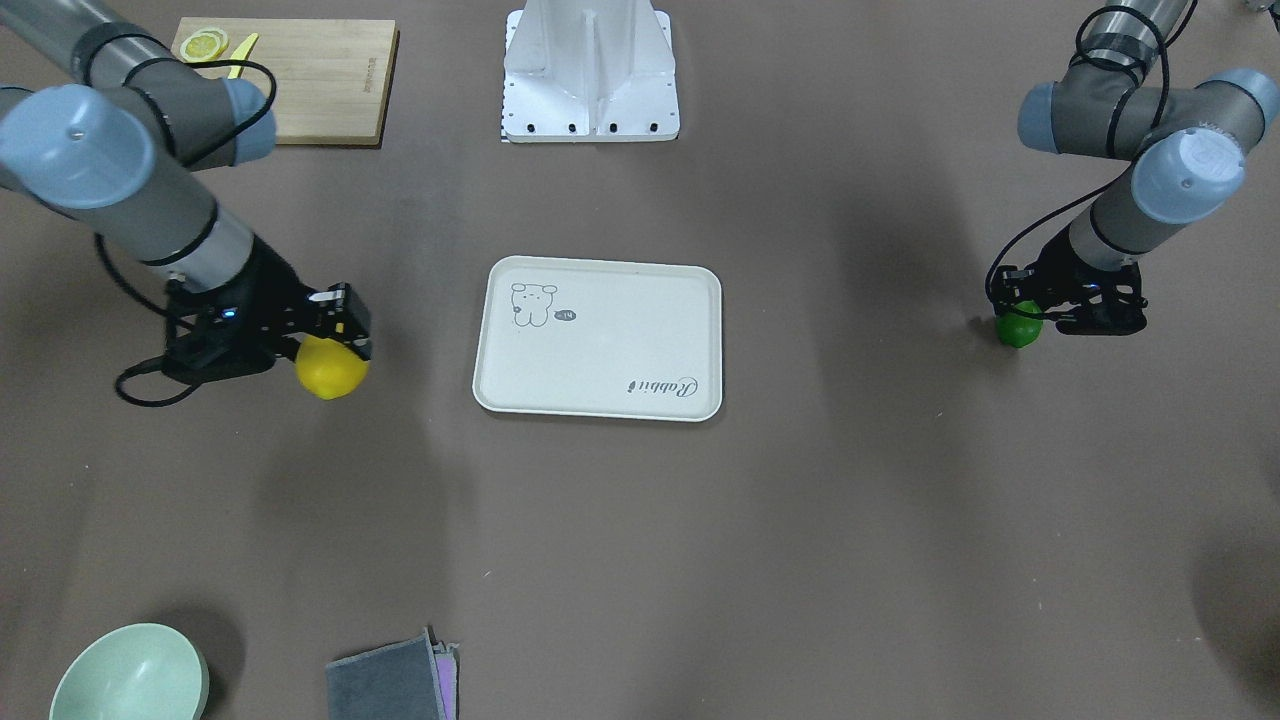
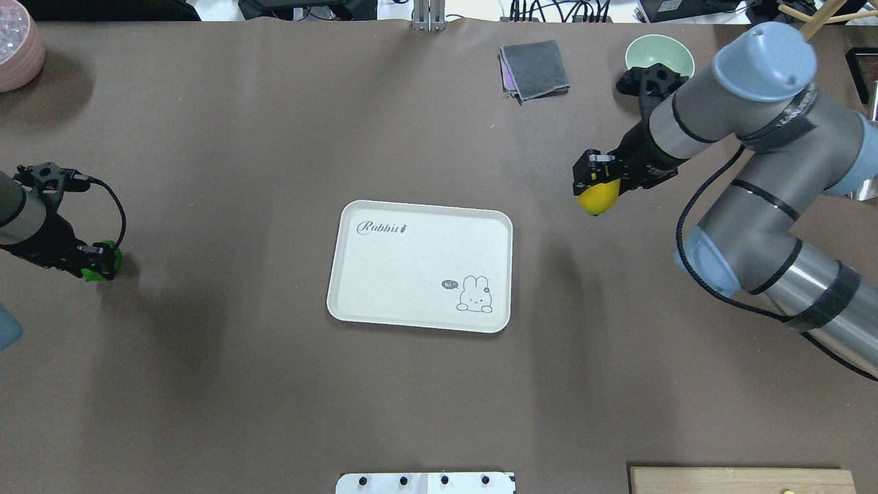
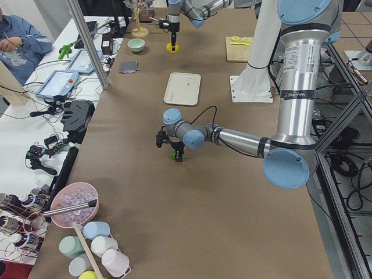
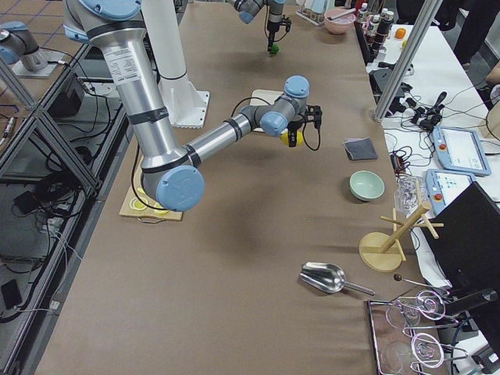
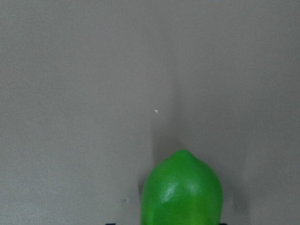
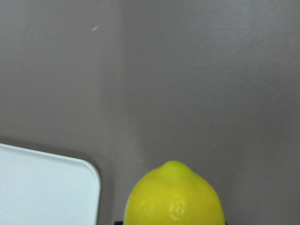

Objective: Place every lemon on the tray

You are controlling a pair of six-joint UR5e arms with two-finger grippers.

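Note:
The cream-white tray (image 1: 600, 345) lies mid-table, with nothing on it, and shows in the overhead view (image 2: 418, 274) too. My right gripper (image 2: 597, 186) is shut on the yellow lemon (image 2: 598, 199) and holds it above the table, right of the tray in the overhead view. The right wrist view shows that lemon (image 6: 174, 197) with a tray corner (image 6: 47, 187) at its lower left. My left gripper (image 2: 96, 264) is closing on the green lemon (image 2: 104, 259), low near the table's left side and far from the tray. The green lemon also shows in the left wrist view (image 5: 183, 190).
A wooden cutting board (image 1: 310, 85) with lemon slices (image 1: 203, 44) lies near the robot's right side. A pale green bowl (image 2: 658, 53) and folded cloths (image 2: 535, 68) sit at the far edge. A pink bowl (image 2: 17, 48) is at the far left corner.

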